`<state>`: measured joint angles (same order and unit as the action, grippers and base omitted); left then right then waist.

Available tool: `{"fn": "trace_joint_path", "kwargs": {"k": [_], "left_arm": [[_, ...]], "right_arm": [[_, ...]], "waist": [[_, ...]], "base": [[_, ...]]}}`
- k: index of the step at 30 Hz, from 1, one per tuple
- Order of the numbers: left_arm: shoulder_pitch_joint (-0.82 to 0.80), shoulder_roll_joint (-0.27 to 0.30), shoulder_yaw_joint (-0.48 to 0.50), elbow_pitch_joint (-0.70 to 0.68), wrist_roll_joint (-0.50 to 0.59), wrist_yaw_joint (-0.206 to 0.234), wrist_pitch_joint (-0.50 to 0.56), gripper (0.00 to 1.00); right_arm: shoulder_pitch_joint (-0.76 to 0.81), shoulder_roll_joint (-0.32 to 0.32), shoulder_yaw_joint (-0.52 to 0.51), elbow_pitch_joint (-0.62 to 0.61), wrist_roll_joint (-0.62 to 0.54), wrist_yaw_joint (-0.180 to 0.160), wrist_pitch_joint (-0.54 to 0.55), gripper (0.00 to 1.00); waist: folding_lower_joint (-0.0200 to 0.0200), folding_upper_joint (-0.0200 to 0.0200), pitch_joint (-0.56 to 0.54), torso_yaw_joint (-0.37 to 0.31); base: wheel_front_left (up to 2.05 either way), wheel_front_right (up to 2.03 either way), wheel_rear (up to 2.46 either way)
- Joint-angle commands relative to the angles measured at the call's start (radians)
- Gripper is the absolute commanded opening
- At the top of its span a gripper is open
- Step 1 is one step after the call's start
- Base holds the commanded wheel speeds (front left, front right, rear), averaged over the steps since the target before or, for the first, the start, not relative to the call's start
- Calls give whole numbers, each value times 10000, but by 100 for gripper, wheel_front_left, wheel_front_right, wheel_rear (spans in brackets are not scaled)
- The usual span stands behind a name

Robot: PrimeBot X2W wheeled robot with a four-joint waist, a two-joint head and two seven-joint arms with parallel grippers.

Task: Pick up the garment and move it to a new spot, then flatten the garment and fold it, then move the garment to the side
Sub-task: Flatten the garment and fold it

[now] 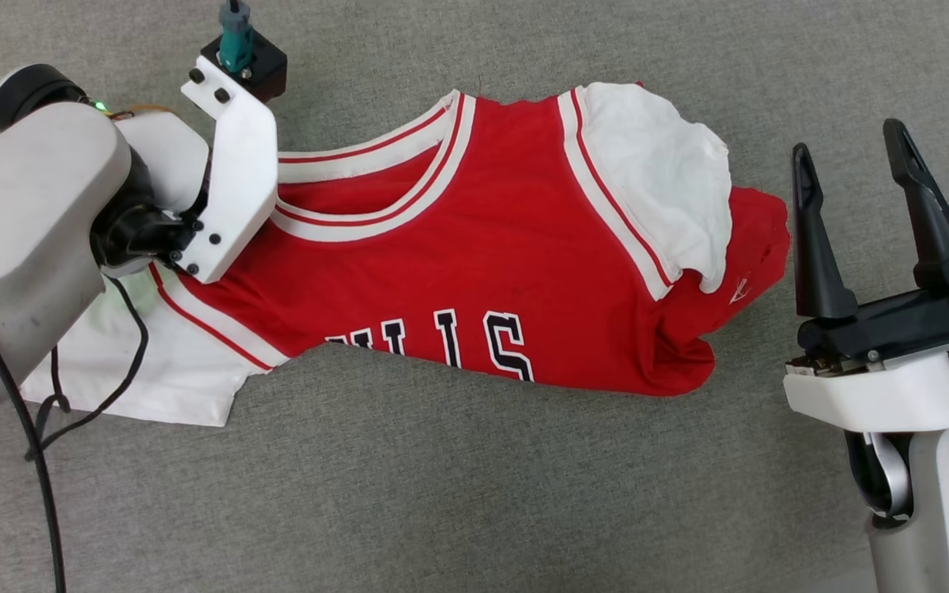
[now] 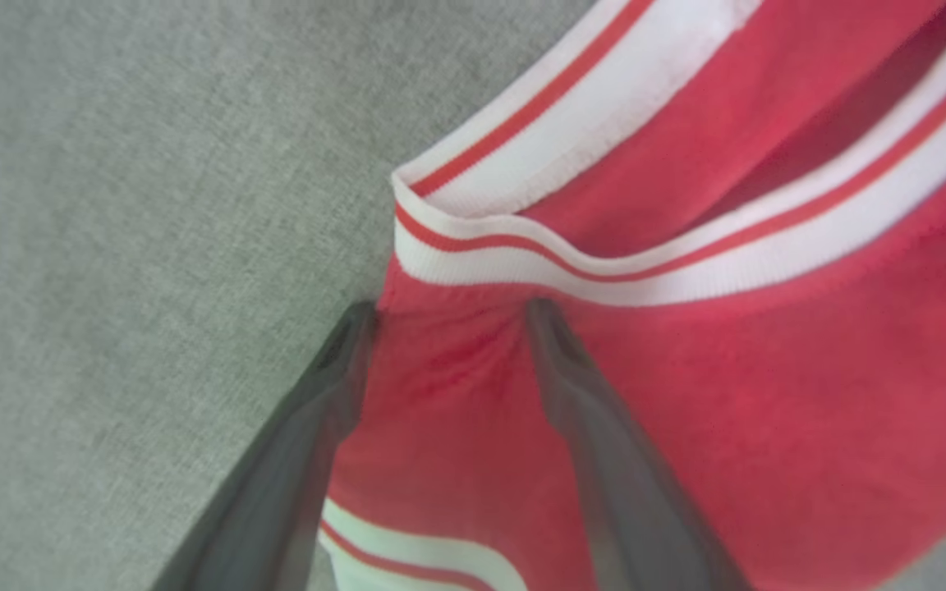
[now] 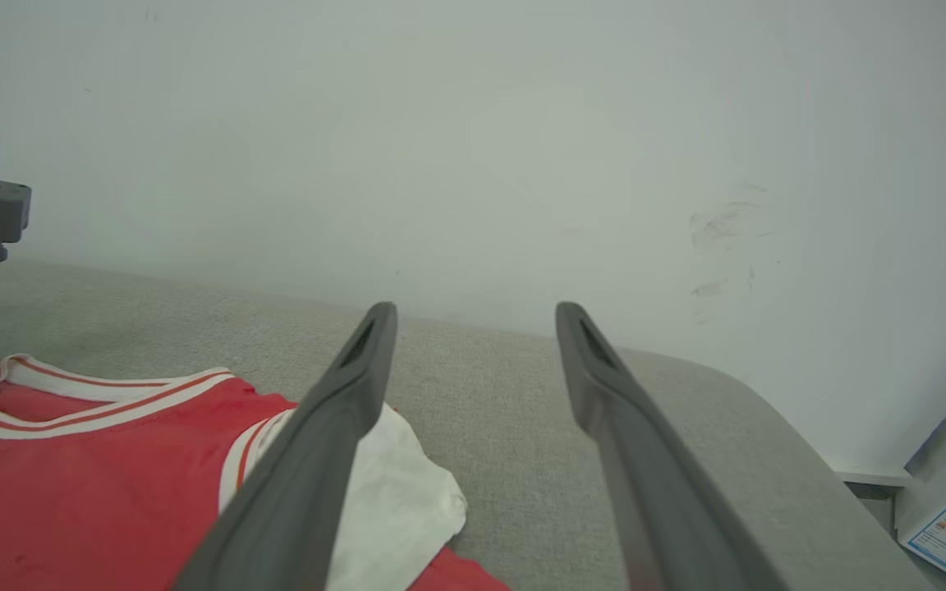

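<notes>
**Both grippers wide open, jersey lying on the grey fabric**

Head view: I see the garment [image 1: 483, 247] lying front-up on the grey fabric surface [image 1: 441, 494], with the collar toward the upper left. Its lower part is folded under, so the black letters are cut off at the fold. One white sleeve [image 1: 656, 173] is crumpled over the red cloth at the right. The other lies flat at the lower left. My left arm's white wrist bracket [image 1: 231, 165] hangs over the collar's left end and covers the fingers. The right gripper [image 1: 848, 140] stands just beside the garment's right edge, apart from it, spread wide and empty.

Left wrist view: the left gripper [image 2: 452, 312] is spread wide just below the striped collar trim [image 2: 604, 271]. One fingertip is at the garment's edge and the other is over red cloth (the picture is soft, so I cannot tell whether they touch). Nothing is pinched.

Right wrist view: nothing sits between the spread fingers. Beyond them are the grey surface and a pale wall [image 3: 473, 123]. The garment lies at the lower left.
</notes>
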<state>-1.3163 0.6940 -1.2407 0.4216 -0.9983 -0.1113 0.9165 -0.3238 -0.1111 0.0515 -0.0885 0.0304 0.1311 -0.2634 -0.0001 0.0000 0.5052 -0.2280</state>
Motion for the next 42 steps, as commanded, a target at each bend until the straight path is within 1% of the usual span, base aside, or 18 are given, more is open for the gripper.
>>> {"fn": "trace_joint_path", "kwargs": {"k": [1,4,8,9,14,16,17,20,21,22,26,28,30,32,35,38,40,42], "left_arm": [[562,-217,-254,318,-23,-22,-246,0],[153,-222,152,430,-21,-71,-920,0],[-408,87,679,668,184,-27,-1953,0],[-473,126,799,746,300,54,-2303,0],[-393,366,1136,1524,597,358,-3639,0],[-308,362,1171,1749,626,418,-3878,0],[-55,304,1190,2136,660,476,-4334,0],[122,199,1251,2426,642,517,-4825,0],[218,121,1304,2556,615,540,-5087,47],[351,31,1339,2666,573,557,-5344,100],[651,-198,1447,2722,914,613,-7064,100],[846,-271,1587,2534,1079,751,-8123,100],[1127,-289,1752,2220,1215,1019,-9165,100],[1524,-265,1918,1804,1271,1396,-10132,100],[2216,-138,2220,1023,1329,2138,-11265,100],[3025,46,2701,38,1449,3087,-11724,100],[3680,178,3047,-673,1667,3754,-11806,100],[4302,213,3782,-1725,2114,4485,-11828,100]], "right_arm": [[-101,61,-45,-23,-4,-6,-19,100],[-96,82,-77,-49,-16,-6,-19,100],[6,93,-164,-120,-18,-6,-19,100],[45,92,-200,-133,-10,-6,-19,100],[140,122,-223,-129,9,-6,-19,100],[136,130,-203,-119,4,-6,-19,100],[131,136,-161,-81,-8,-6,-19,100],[129,120,-164,-48,-25,-6,-19,100],[152,98,-181,-28,-38,-6,-19,100],[180,59,-204,-5,-56,-6,-19,100],[131,-135,-231,11,-86,-6,-19,100],[72,-272,-276,14,-73,-6,-19,100],[-32,-465,-344,37,-9,-6,-19,100],[-175,-685,-367,38,54,-6,-19,100],[-548,-1110,-337,158,124,-6,-19,100],[-1038,-1621,-122,565,244,-6,-14,100],[-1535,-2050,173,944,443,-6,282,100],[-2120,-2450,518,1258,790,-6,822,100]], "waist": [[1,0,-24,20],[1,0,-105,40],[1,0,-208,29],[1,0,-219,27],[1,0,-164,-16],[1,0,-139,-29],[1,0,-109,-44],[1,0,-119,-33],[1,0,-154,-11],[1,0,-216,21],[1,0,-643,184],[1,0,-940,313],[1,0,-1233,487],[1,0,-1479,685],[1,0,-1735,951],[1,0,-1883,1188],[1,0,-1918,1328],[1,0,-1882,1460]], "base": [[0,0,0],[0,0,0],[0,0,0],[0,0,0],[0,0,0],[0,0,0],[0,0,0],[0,0,0],[0,0,0],[0,0,0],[0,0,0],[0,0,0],[0,0,0],[0,0,0],[0,0,0],[0,0,0],[0,0,0],[0,0,0]]}}
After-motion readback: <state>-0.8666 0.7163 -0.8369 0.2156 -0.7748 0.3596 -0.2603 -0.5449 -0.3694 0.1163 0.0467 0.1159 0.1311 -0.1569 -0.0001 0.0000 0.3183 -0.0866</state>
